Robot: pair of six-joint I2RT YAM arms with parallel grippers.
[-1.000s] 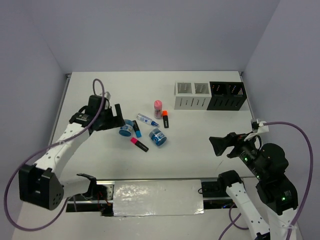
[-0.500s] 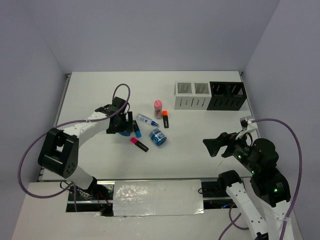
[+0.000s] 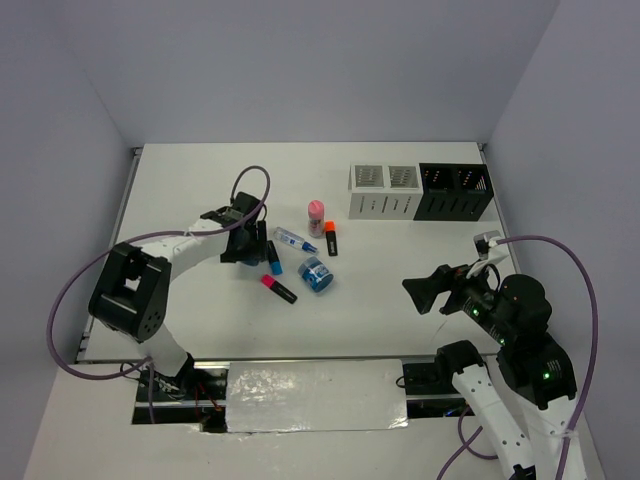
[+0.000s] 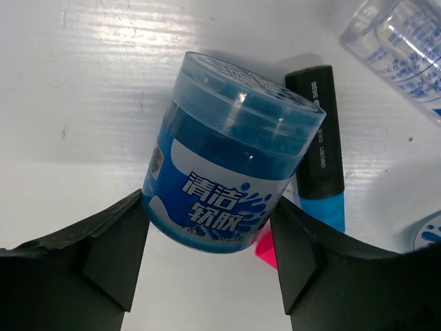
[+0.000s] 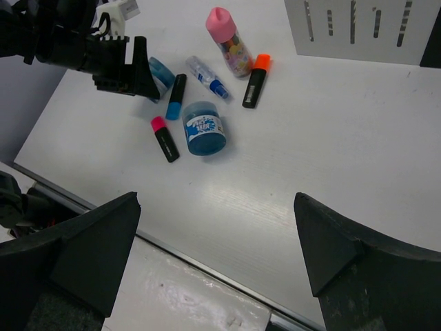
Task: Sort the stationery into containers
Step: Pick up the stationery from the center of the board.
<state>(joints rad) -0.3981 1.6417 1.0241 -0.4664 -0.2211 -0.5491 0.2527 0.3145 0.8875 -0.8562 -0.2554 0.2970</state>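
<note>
1. The blue jar (image 4: 234, 158) is found on the surface (image 4: 69, 83), just beside the blue-capped highlighter (image 4: 318, 152).
2. It is closely bracketed by the left gripper (image 4: 209, 234); whether it is squeezed cannot be told.
3. It is judged light, rigid and slick; the labelled body should be held.

My left arm reaches forward, low over the bench, its black two-finger hand (image 3: 249, 254) pointing down. The fingers (image 4: 114, 255) touch both sides of a round blue plastic jar (image 4: 227, 186). My right hand (image 3: 415, 292) hovers high, fingers spread wide.
</note>
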